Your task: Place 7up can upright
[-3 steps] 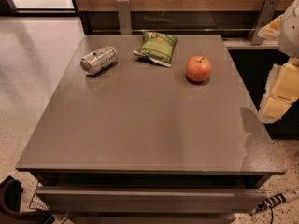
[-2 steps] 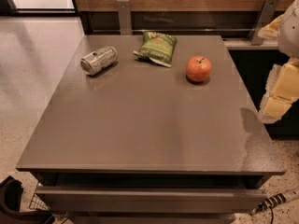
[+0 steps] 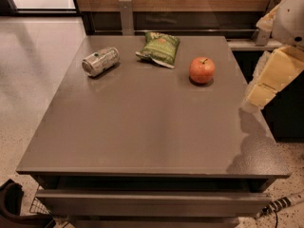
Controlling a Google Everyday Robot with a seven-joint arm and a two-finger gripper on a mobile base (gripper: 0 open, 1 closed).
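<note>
Rolling is the chief risk: the can [image 3: 100, 61] lies on its side near the far left corner of the table [image 3: 142, 137], and a clumsy nudge could send it over that edge. Right of it sit the chip bag [image 3: 159, 48] and then the apple [image 3: 202, 70], which a low reach across might knock. The gripper [image 3: 271, 76] hangs beyond the right edge, well apart from the can; it is wide open.
</note>
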